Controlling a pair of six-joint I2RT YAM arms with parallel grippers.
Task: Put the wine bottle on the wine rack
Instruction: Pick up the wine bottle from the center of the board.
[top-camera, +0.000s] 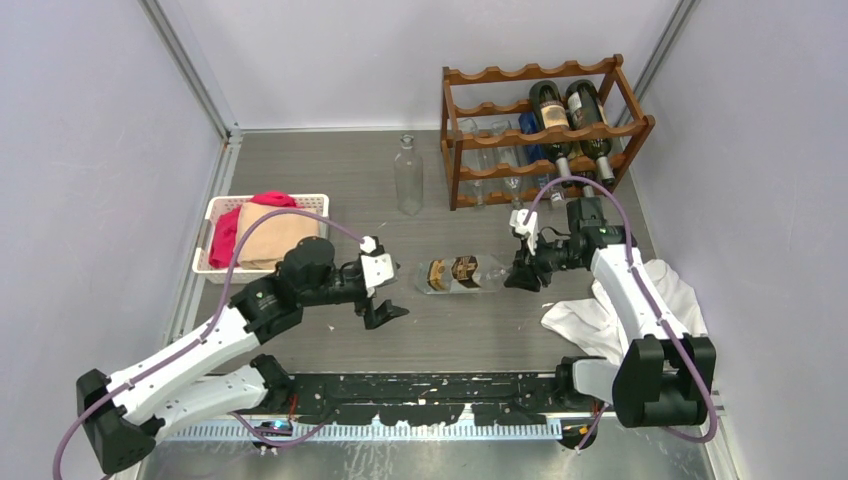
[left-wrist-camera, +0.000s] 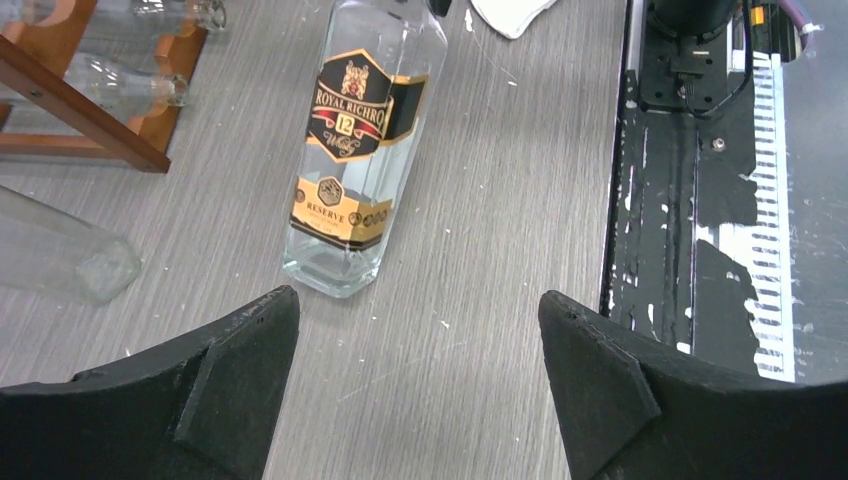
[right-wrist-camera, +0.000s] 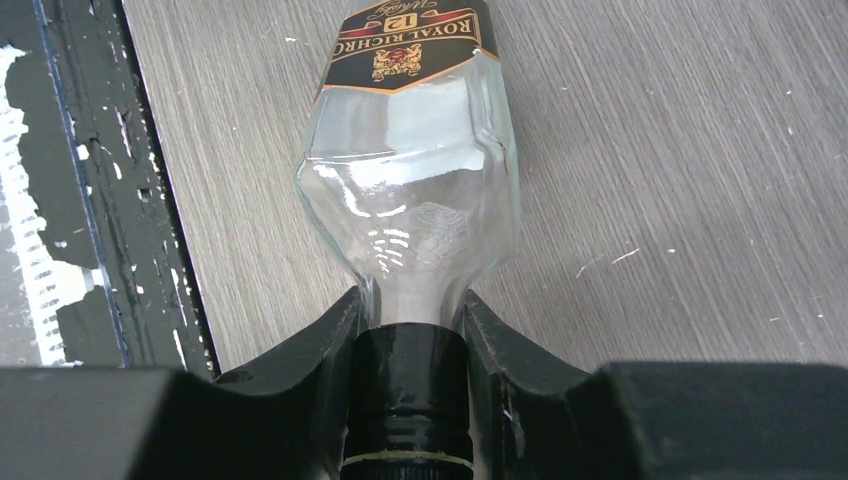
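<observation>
A clear square wine bottle (top-camera: 455, 275) with a black and gold label lies on its side on the grey table. My right gripper (top-camera: 522, 275) is shut on its black-capped neck; in the right wrist view the two fingers (right-wrist-camera: 330, 340) press both sides of the cap, with the bottle (right-wrist-camera: 410, 180) stretching away. My left gripper (top-camera: 385, 310) is open and empty just left of the bottle's base; the left wrist view shows the bottle (left-wrist-camera: 350, 150) ahead of the gripper (left-wrist-camera: 420, 310). The reddish-brown wine rack (top-camera: 530, 72) stands at the back right and also shows in the left wrist view (left-wrist-camera: 80, 110).
Two dark bottles (top-camera: 560, 110) and some clear ones lie in the rack. A clear empty bottle (top-camera: 408, 180) stands left of the rack. A white basket (top-camera: 268, 199) with pink and tan cloths sits at the left. A white cloth (top-camera: 590, 320) lies under the right arm.
</observation>
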